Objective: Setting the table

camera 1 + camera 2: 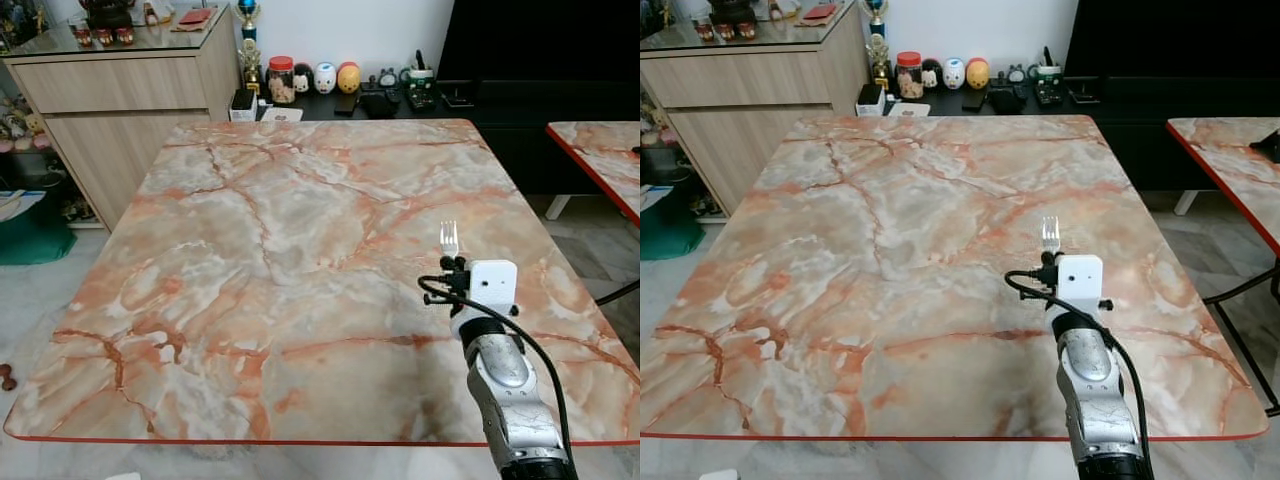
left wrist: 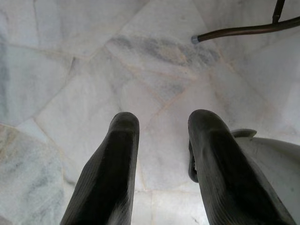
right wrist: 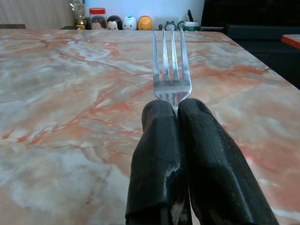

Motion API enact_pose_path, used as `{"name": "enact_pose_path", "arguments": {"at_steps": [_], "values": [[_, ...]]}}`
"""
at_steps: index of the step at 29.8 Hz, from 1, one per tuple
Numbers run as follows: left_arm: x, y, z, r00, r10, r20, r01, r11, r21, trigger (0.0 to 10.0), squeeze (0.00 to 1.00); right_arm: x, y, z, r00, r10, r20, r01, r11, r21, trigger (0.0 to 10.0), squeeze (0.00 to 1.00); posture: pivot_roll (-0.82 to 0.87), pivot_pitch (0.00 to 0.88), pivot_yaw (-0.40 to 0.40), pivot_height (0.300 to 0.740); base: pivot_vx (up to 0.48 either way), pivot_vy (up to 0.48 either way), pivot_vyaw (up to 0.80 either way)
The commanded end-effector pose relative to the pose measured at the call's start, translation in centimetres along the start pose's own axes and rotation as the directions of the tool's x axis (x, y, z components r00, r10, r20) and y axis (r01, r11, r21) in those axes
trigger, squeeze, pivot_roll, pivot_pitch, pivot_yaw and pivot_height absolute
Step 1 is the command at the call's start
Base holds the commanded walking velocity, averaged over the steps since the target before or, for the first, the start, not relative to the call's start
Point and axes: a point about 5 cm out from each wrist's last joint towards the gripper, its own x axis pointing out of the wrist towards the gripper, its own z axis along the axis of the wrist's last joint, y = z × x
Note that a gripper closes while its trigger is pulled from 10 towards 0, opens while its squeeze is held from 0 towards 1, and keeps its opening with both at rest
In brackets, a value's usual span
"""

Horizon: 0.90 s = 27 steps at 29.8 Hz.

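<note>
Marble table (image 1: 300, 250); right claw (image 3: 177, 110) grips fork (image 3: 171, 70).

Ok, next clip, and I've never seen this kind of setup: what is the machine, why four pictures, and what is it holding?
It is a walking humanoid robot with two arms. The two wide pictures come from a camera pair on its head, looking down at a marble-patterned table. The other two come from cameras on its wrists. The right gripper reaches over the table's right side with its black fingers shut on a fork, tines pointing away towards the far edge. The left gripper hangs open over the pale tiled floor, holding nothing. Behind the table, a low dark shelf carries jars and small figures.
</note>
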Motion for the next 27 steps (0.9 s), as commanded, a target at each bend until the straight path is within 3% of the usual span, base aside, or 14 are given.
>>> {"name": "enact_pose_path", "arguments": {"at_steps": [1, 8, 27], "values": [[-0.1, -0.1, -0.3, 1.000, -0.005, -0.007, 0.005, 1.000, -0.014, 10.0, 0.00, 0.1, 0.2, 0.7, 0.999, 0.008, 0.039, -0.008, 1.000, -0.001, 10.0, 0.00, -0.02, 0.000, -0.012, 0.724, 0.000, 0.000, 0.00], [0.3, -0.6, 0.8, 0.999, -0.028, 0.036, 0.027, 1.000, 0.013, 10.0, 0.00, 0.3, 0.5, 1.0, 0.998, 0.013, 0.060, -0.013, 1.000, 0.003, 10.0, 0.00, -0.02, 0.000, -0.013, 0.724, 0.000, 0.000, 0.00], [0.5, -1.3, 1.6, 0.996, -0.061, 0.070, 0.058, 0.998, 0.039, 10.0, 0.00, 0.7, 1.1, 2.7, 0.987, 0.048, 0.151, -0.044, 0.999, -0.032, 10.0, 0.00, -0.03, 0.000, -0.003, 0.724, 0.000, -0.301, 0.00]]}}
